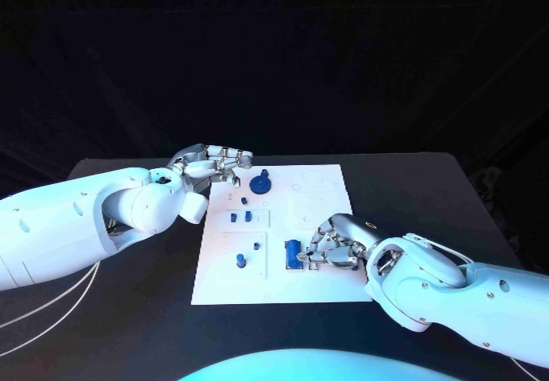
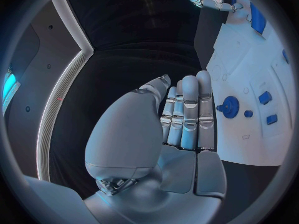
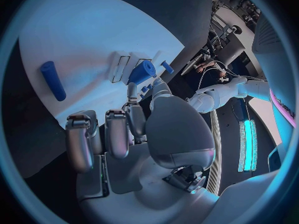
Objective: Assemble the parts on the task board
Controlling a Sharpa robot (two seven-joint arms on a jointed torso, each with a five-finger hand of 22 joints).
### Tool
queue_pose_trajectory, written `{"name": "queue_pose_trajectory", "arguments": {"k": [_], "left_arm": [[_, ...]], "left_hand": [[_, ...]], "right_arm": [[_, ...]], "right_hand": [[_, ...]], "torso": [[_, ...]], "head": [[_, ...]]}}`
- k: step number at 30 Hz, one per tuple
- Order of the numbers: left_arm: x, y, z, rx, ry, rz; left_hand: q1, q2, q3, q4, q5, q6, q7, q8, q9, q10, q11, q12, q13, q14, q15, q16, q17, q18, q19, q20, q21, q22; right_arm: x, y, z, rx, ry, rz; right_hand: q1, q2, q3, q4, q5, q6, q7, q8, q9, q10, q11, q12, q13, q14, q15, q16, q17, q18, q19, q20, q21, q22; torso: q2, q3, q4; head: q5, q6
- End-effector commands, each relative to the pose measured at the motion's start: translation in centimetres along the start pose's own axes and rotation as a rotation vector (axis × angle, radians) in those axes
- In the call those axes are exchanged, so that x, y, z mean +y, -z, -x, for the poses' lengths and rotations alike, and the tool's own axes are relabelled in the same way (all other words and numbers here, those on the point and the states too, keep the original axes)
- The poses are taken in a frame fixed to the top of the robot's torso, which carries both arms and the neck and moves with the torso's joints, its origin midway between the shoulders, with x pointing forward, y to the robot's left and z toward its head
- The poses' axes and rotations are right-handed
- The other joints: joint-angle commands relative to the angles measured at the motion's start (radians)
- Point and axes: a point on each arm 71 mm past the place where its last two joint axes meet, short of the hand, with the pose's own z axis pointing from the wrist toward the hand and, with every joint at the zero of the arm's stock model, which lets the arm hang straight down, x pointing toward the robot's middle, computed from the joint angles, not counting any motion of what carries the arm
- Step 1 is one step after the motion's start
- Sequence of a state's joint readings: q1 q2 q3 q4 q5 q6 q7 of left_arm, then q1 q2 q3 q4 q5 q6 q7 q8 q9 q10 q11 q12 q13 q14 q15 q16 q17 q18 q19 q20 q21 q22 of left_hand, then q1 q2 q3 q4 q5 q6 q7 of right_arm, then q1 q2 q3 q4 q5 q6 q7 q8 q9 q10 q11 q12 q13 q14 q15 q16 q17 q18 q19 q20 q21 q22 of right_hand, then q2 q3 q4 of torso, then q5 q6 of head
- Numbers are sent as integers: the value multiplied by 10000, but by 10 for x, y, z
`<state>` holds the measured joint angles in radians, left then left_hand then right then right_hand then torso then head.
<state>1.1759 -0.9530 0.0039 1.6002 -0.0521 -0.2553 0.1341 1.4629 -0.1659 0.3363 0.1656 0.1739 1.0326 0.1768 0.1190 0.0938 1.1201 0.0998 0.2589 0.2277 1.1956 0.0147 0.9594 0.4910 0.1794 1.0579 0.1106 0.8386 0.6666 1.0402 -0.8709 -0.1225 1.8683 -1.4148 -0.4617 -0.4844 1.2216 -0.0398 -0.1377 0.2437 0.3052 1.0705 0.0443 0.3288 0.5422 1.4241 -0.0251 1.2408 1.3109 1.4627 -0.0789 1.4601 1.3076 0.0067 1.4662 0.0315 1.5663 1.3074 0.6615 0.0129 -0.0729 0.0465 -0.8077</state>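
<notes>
The white task board (image 1: 274, 278) lies mid-table. A round blue part (image 1: 261, 185) sits near its far edge, also visible from the left wrist (image 2: 229, 106). Several small blue parts (image 1: 240, 216) stand on its left half. My left hand (image 1: 213, 167) hovers over the board's far left corner, fingers straight and side by side (image 2: 187, 114), holding nothing. My right hand (image 1: 329, 244) is over the board's near right part, beside a long blue part (image 1: 293, 252). Its thumb and a finger pinch a short blue part (image 3: 142, 72). The long blue part (image 3: 53, 79) lies flat on the board.
Bare black table (image 1: 126, 317) surrounds the board (image 2: 249, 79). Two blue parts (image 1: 240, 259) stand in the board's near left panel. Both white forearms (image 1: 69, 222) reach in from the sides, the right one (image 1: 458, 294) over the near right corner.
</notes>
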Motion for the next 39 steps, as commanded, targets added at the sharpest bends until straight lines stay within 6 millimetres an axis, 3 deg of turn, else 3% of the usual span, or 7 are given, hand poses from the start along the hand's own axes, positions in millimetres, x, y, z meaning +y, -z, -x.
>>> {"name": "queue_pose_trajectory", "arguments": {"k": [1, 9, 14, 19, 26, 39], "left_arm": [[-1, 0, -2, 195, 70, -12], [-1, 0, -3, 204, 72, -4], [0, -1, -4, 223, 74, -3], [0, -1, -4, 235, 75, -3], [0, -1, -5, 250, 77, -2], [0, -1, -4, 225, 73, 7]], "left_hand": [[-92, -16, -67, 6, -15, -70, -34, -13, -16, -64, -22, 35, 13, 18, 63, -27, -4, 50, 21, 12, -46, -16], [-92, -16, -67, 6, -15, -70, -34, -13, -16, -64, -22, 35, 13, 18, 63, -27, -4, 50, 21, 12, -46, -16], [-92, -16, -67, 6, -15, -70, -34, -13, -16, -64, -22, 35, 13, 18, 63, -27, -4, 50, 21, 12, -46, -16], [-92, -16, -67, 6, -15, -70, -34, -13, -16, -64, -22, 35, 13, 18, 63, -27, -4, 50, 21, 12, -46, -16], [-74, -2, -68, 3, -12, -74, -32, -10, -18, -71, -22, 40, 16, 13, 63, -26, -4, 51, 23, 13, -53, -20], [-74, -2, -68, 3, -12, -74, -32, -10, -18, -71, -22, 40, 16, 13, 63, -26, -4, 51, 23, 13, -53, -20]], "right_arm": [[3, 1, -1, 61, 293, 356], [1, -3, -3, 189, 436, 211], [2, -8, -6, 295, 597, 162], [3, -11, -10, 351, 698, 163], [6, -15, -13, 349, 734, 217], [5, -13, -12, 155, 768, 236]], "right_hand": [[97, 2, -11, -55, -38, 69, 12, 55, 17, 61, -4, 68, 97, 728, -68, 61, 808, -67, 1046, -37, 45, 2634], [211, 54, -13, -77, -17, 76, 7, 60, 31, 74, -9, 98, 132, 729, -71, 68, 820, -67, 1046, -42, 45, 2634], [290, 92, -8, -96, -3, 76, 1, 61, 38, 79, -13, 111, 150, 728, -74, 66, 818, -67, 1046, -46, 45, 2634], [472, 127, -6, -162, -49, 70, -5, 58, 50, 76, -20, 112, 167, 727, -82, 66, 820, -67, 1046, -51, 45, 2634], [696, 155, -13, -251, -164, 64, -10, 54, 65, 88, -26, 148, 214, 727, -86, 72, 832, -67, 1046, -58, 45, 2634], [750, 153, -23, -274, -202, 70, -13, 58, 71, 104, -28, 184, 247, 726, -87, 68, 824, -67, 1046, -59, 45, 2634]], "torso": [[-3, -1, 13], [7, -10, 13], [11, -6, 48], [7, -5, 1], [2, 2, 23], [-3, -1, 8]], "head": [[-3, 10], [-5, 14], [-26, -7], [27, -39], [16, -59], [23, -52]]}}
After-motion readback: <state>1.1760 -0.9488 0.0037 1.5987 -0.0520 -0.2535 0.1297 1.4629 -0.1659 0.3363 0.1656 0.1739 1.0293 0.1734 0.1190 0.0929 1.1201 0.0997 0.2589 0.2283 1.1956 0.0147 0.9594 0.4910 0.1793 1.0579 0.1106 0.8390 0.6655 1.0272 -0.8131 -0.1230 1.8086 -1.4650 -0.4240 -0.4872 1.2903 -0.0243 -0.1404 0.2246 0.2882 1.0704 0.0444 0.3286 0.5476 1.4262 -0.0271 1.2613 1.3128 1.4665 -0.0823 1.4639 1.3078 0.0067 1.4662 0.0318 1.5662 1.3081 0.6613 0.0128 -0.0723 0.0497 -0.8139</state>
